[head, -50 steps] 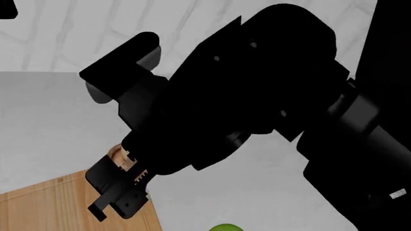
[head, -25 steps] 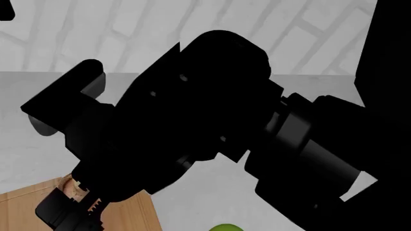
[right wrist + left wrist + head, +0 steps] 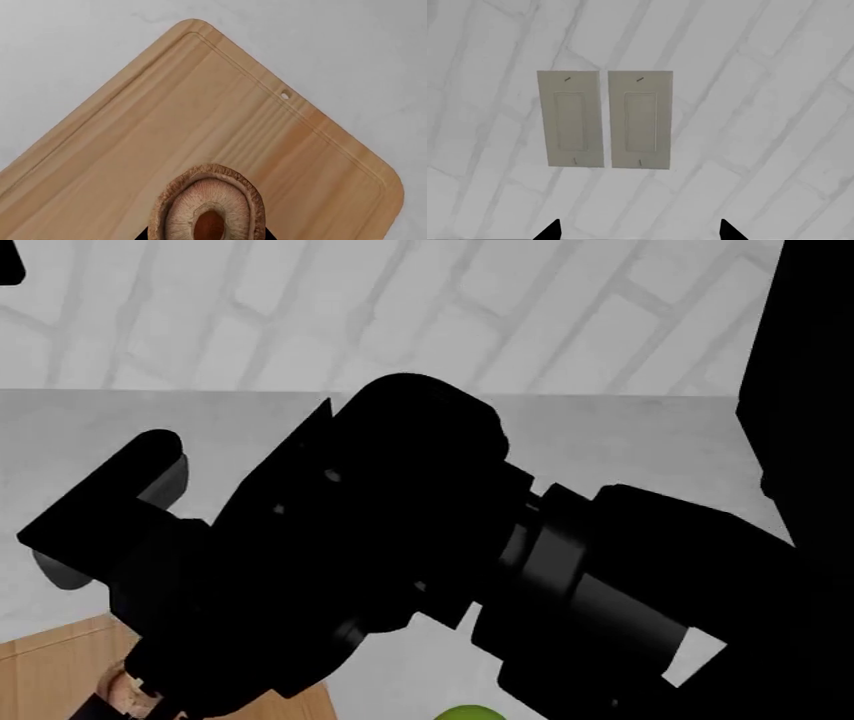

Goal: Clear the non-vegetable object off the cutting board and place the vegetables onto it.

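My right gripper [image 3: 205, 236] is shut on the brown-capped mushroom [image 3: 208, 207], whose pale gills and stem face the wrist camera. It hangs over the light wooden cutting board [image 3: 200, 115], whose surface is bare. In the head view my black right arm fills the middle; the mushroom [image 3: 127, 687] peeks out under it over the board's corner [image 3: 54, 670]. The smooth lime-green ball [image 3: 467, 712] lies on the counter right of the board. My left gripper [image 3: 639, 232] is open and empty, facing a wall. The dark-green leafy ball is out of view.
The grey counter [image 3: 641, 440] runs back to a white tiled wall [image 3: 400, 310]. Two beige switch plates [image 3: 604, 119] sit on the wall in front of the left wrist. A dark upright edge [image 3: 807, 360] stands at the right.
My right arm has swung down and to the left with the mushroom, from the board's right corner to over the board. The gripper has dropped almost out of the head view.
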`<state>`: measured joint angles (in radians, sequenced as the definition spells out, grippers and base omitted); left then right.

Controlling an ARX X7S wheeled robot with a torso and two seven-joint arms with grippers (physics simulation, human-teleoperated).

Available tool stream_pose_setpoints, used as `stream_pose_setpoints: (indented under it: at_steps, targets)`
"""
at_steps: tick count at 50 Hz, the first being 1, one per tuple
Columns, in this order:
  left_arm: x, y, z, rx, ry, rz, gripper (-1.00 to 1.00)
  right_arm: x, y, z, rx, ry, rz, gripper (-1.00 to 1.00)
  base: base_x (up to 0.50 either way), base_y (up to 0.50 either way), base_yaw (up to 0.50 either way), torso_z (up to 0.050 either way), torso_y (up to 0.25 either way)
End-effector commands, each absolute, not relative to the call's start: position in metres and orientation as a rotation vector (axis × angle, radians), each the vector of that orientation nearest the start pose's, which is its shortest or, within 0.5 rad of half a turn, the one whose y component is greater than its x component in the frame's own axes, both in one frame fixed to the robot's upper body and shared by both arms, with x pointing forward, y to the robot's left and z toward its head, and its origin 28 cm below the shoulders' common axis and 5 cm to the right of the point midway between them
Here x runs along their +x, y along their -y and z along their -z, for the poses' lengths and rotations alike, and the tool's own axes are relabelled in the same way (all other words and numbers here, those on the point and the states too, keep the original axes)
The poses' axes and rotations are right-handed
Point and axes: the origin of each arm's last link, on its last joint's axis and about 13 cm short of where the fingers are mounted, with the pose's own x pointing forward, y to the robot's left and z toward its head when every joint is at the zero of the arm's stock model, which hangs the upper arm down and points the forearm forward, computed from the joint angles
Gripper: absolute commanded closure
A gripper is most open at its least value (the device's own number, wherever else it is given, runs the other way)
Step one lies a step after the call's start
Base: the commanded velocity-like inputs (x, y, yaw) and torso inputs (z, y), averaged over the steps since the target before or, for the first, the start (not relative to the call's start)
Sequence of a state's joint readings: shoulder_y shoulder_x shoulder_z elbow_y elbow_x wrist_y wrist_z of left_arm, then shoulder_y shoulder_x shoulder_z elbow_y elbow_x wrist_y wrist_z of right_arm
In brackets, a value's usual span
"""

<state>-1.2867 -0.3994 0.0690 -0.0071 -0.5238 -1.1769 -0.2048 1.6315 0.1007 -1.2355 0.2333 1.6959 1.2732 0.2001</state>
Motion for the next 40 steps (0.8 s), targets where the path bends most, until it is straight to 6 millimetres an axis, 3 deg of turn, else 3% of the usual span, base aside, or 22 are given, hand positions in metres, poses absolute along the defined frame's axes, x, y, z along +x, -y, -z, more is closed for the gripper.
stream_pose_setpoints:
  at_steps: [1,13,14,25,40]
  targets:
    - [0.329,-0.281,-0.336,-0.032,0.093,-0.010,-1.00,0.279,-0.036,-0.264,-0.565,-0.802,-1.131,1.00,0.00,0.00,0.00,0.000,0.000]
    - [0.329,-0.282,-0.335,-0.034,0.092,-0.012,-1.00,0.279,-0.035,-0.260,-0.558,-0.807,-1.125,1.00,0.00,0.00,0.00,0.000,0.000]
    - [0.329,-0.281,-0.335,-0.033,0.092,-0.012,-1.00,0.279,-0.034,-0.260,-0.560,-0.807,-1.125,-1.00,0.00,0.00,0.00,0.000,0.000]
    - [0.328,-0.282,-0.335,-0.034,0.092,-0.013,-1.00,0.278,-0.032,-0.265,-0.567,-0.794,-1.123,-1.00,0.00,0.00,0.00,0.000,0.000]
    - [0.326,-0.280,-0.340,-0.031,0.101,-0.009,-1.00,0.252,-0.011,-0.310,-0.539,-0.674,-1.103,-1.00,0.00,0.00,0.00,0.000,0.000]
